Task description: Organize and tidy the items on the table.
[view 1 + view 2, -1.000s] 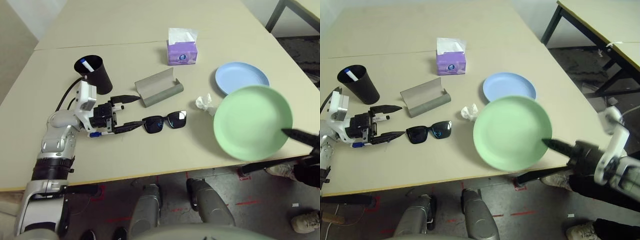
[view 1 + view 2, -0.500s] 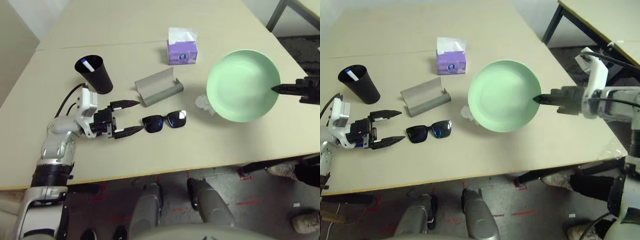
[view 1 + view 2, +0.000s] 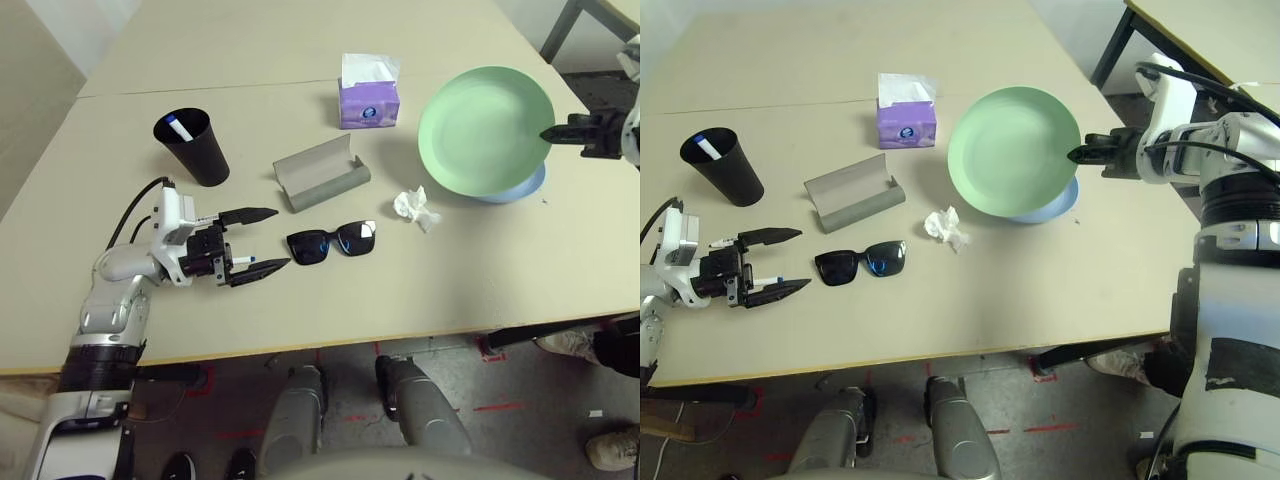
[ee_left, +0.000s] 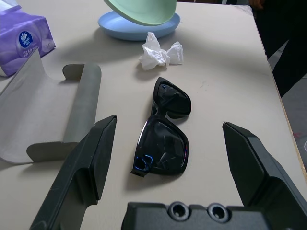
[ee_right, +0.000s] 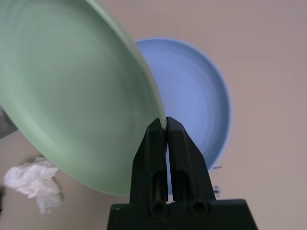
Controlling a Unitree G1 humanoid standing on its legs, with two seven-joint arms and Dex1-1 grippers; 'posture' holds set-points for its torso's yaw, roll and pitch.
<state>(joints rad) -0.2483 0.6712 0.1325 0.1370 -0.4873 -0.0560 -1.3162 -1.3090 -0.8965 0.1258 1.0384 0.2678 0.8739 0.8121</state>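
Over the far right of the table (image 3: 300, 60), green plate (image 3: 485, 128) pinched by its rim in the right end effector (image 3: 548, 133), fingers shut tight on the edge, plate tilted and hanging directly above the blue plate (image 5: 201, 100). Blue plate lying flat just under and slightly nearer the robot, a crescent of it peeking out below the green rim. Looks like stacking in hand: lower and level, then let go.

Nearer the left side, left end effector (image 3: 250, 240) spread wide, holding nothing, aimed level across the table at the sunglasses (image 4: 165, 127). Sunglasses just beyond the fingertips, long axis running straight away from the end effector, between its two fingers' lines. Left arm plainly the nearer one. Open grey glasses case (image 3: 322, 174) just behind the sunglasses; crumpled tissue (image 3: 416, 208) between sunglasses and plates.
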